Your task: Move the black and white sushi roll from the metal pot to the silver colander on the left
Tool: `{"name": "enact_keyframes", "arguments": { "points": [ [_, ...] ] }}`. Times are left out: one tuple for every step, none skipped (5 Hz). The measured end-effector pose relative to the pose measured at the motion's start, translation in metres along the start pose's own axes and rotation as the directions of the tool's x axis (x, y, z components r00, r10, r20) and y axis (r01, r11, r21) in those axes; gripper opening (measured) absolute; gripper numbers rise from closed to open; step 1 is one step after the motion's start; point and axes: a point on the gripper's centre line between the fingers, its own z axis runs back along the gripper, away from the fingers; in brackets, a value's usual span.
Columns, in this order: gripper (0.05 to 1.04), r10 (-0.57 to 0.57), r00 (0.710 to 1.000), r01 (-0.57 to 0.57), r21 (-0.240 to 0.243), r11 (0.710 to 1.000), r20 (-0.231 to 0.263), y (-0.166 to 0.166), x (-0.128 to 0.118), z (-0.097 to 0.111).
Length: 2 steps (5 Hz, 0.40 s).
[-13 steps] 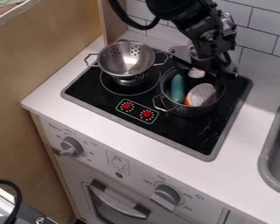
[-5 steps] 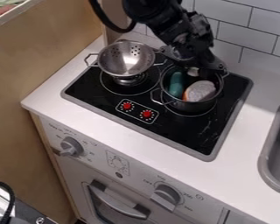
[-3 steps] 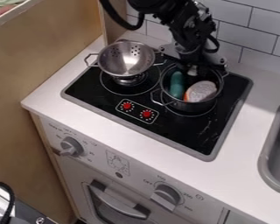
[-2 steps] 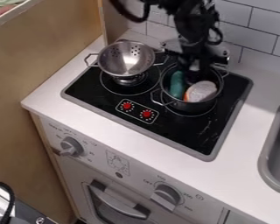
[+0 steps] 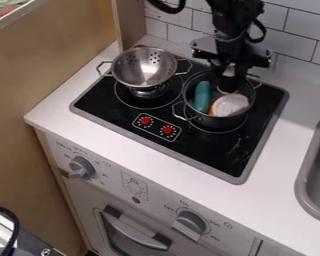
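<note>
Camera view showed the pot (image 5: 218, 122) below the pincer (image 5: 228, 88), whose grip I couldn't tell, seemingly lining up and needing steady clearance.

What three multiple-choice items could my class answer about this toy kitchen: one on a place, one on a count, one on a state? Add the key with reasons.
1. Where is the teal object?
A) In the sink
B) In the pot
C) On the counter

2. How many red knobs are on the stovetop?
A) Four
B) Three
C) Two

3. How does the colander sit?
A) Open side up
B) Upside down
C) On its side

Key:
1. B: it shows inside the pot's rim.
2. C: a single pair shows in the outlined panel.
3. A: its hollow inside faces upward.
</note>
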Motion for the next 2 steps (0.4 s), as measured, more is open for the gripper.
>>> {"name": "enact_keyframes", "arguments": {
  "points": [
    [0.347,-0.006,0.999,0.006,0.003,1.000,-0.037,0.001,0.000,0.016],
    [0.347,-0.041,0.998,0.040,-0.031,0.999,-0.039,0.009,0.004,0.037]
  ]
}}
